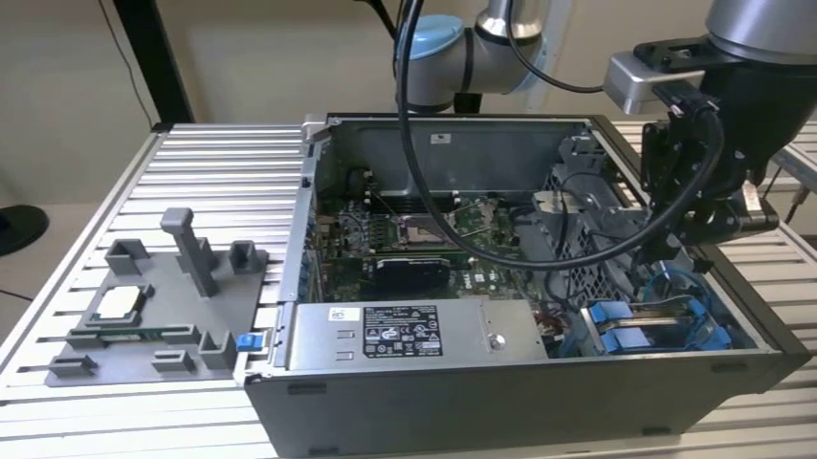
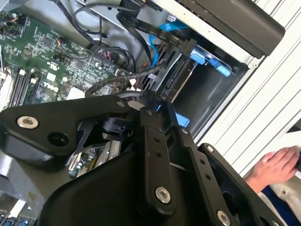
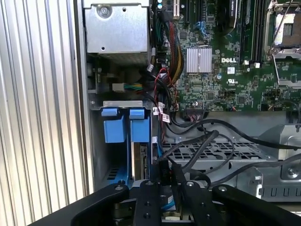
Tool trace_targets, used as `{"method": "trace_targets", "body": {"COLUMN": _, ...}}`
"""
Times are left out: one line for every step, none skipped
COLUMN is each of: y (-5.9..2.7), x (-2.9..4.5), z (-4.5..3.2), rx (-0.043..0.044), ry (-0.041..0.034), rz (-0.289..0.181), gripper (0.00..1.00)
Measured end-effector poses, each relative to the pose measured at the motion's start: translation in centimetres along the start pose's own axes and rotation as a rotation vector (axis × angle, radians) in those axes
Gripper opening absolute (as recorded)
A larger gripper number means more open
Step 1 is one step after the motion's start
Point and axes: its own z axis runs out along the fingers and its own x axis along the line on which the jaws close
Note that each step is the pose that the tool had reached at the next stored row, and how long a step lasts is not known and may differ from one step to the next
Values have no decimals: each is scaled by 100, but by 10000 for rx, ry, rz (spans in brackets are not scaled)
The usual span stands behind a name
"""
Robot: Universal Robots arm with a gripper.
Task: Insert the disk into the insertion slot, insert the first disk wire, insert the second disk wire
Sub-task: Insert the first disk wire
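End effector [image 3: 167,173] is above the open computer case [image 1: 511,402], at the right of the exterior view. Its fingers look nearly closed, pinching what appears to be the black plug of a disk wire [image 3: 188,149]. The cable trails off across the perforated cage [image 3: 221,151]. Right beside the fingertips, the disk [image 3: 141,157] stands on edge in the insertion slot [image 3: 115,129], blue tabs showing, in the case's lower right corner as the exterior view has it, next to the power-supply box [image 1: 396,335]. So the disk looks seated, and I'd call this the wire stage, though first or second wire I can't tell. Seating it calls for squaring the plug to the disk's socket and a short, straight, gentle push. A person's hand [image 2: 277,165] rests out on the table [image 1: 217,172].
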Motion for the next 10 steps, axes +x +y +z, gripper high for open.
{"method": "trace_targets", "body": {"y": 0, "x": 0, "z": 0, "rx": 0, "ry": 0, "rz": 0, "gripper": 100}}
{"method": "trace_targets", "body": {"y": 0, "x": 0, "z": 1, "rx": 0, "ry": 1, "rz": 0, "gripper": 100}}
{"method": "trace_targets", "body": {"y": 0, "x": 0, "z": 3, "rx": 1, "ry": -3, "rz": 0, "gripper": 100}}
{"method": "trace_targets", "body": {"y": 0, "x": 0, "z": 6, "rx": 6, "ry": -12, "rz": 0, "gripper": 100}}
{"method": "trace_targets", "body": {"y": 0, "x": 0, "z": 8, "rx": 12, "ry": -34, "rz": 3, "gripper": 100}}
{"method": "trace_targets", "body": {"y": 1, "x": 2, "z": 10, "rx": 14, "ry": -62, "rz": 5, "gripper": 100}}
{"method": "trace_targets", "body": {"y": 0, "x": 8, "z": 9, "rx": 14, "ry": -81, "rz": 6, "gripper": 100}}
{"method": "trace_targets", "body": {"y": 1, "x": 14, "z": 9, "rx": 15, "ry": -98, "rz": 8, "gripper": 100}}
{"method": "trace_targets", "body": {"y": 0, "x": 20, "z": 8, "rx": 13, "ry": -121, "rz": 11, "gripper": 100}}
{"method": "trace_targets", "body": {"y": 0, "x": 29, "z": 9, "rx": 12, "ry": -153, "rz": 13, "gripper": 100}}
